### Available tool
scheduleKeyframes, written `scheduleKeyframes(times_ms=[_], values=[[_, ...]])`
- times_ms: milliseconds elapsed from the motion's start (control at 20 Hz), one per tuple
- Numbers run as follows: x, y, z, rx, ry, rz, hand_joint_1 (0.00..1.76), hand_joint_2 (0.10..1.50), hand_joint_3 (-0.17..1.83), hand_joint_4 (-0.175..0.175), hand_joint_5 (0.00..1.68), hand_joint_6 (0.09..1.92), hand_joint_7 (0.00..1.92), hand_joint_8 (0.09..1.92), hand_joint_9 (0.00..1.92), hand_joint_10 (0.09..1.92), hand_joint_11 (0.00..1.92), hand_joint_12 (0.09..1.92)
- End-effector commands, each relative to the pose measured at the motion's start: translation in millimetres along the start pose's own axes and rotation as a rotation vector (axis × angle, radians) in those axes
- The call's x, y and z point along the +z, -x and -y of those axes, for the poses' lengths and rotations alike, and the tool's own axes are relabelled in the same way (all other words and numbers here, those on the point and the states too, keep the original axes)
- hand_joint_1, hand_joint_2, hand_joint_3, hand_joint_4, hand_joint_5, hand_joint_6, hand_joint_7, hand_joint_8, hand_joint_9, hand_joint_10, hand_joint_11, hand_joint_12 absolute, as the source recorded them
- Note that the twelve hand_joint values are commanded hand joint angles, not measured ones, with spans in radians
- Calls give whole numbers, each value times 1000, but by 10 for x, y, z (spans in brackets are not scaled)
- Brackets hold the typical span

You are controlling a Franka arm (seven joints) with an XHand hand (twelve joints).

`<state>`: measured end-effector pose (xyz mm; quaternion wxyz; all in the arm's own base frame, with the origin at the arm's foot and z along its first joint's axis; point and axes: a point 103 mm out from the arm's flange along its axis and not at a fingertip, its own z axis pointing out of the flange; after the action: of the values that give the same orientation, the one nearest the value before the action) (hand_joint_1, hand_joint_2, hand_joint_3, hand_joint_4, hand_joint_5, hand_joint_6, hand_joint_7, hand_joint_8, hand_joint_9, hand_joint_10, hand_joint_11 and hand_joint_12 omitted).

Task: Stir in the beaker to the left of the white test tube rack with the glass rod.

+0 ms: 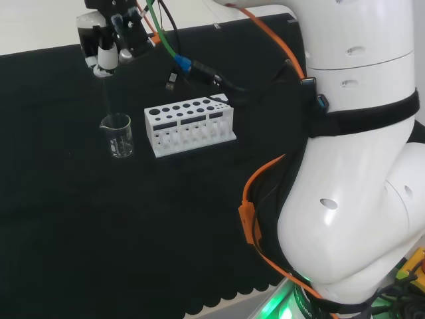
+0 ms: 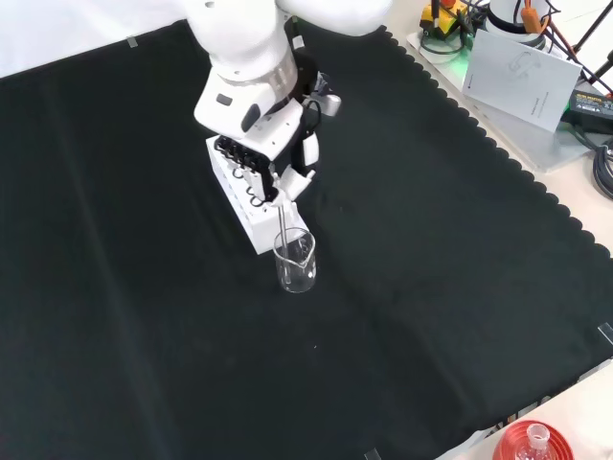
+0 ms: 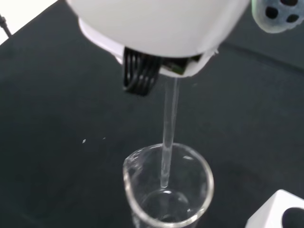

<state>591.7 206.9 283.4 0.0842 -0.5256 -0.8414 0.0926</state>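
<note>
While the glass rod already hangs inside the beaker, you are only part of the way through, because I judge the stirring itself is yet to be done or finished. Taking the beaker as your landmark and starting closest to it: in the wrist view the rod's lower tip sits within the rim, above the bottom of what looks like an empty vessel. Just beside the beaker, to its right in the head view, stands the white test tube rack. Directly above the beaker, the hand has its fingers curled round the rod's upper end, holding it close to upright. What you have left, by my reading: lower the tip a little, circle it inside the wall, then lift it clear
</note>
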Motion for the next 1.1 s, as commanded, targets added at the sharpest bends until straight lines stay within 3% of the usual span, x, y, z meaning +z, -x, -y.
scheduleKeyframes(times_ms=[50, 300, 600, 1100], values=[[19, 305, 108, 38, -12, 11, 1344, 457, 929, -175, 1301, 611, 1571, 401, 1826, 87, 1697, 371], [19, 477, 340, 63, -7, 15, 1344, 457, 929, -175, 1301, 610, 1571, 401, 1826, 87, 1697, 371], [19, 436, 533, 68, -9, 21, 1344, 457, 929, -175, 1301, 609, 1571, 401, 1826, 87, 1697, 370], [36, 6, 606, 49, 0, 47, 1344, 457, 929, -175, 1301, 609, 1572, 399, 1827, 87, 1697, 368]])
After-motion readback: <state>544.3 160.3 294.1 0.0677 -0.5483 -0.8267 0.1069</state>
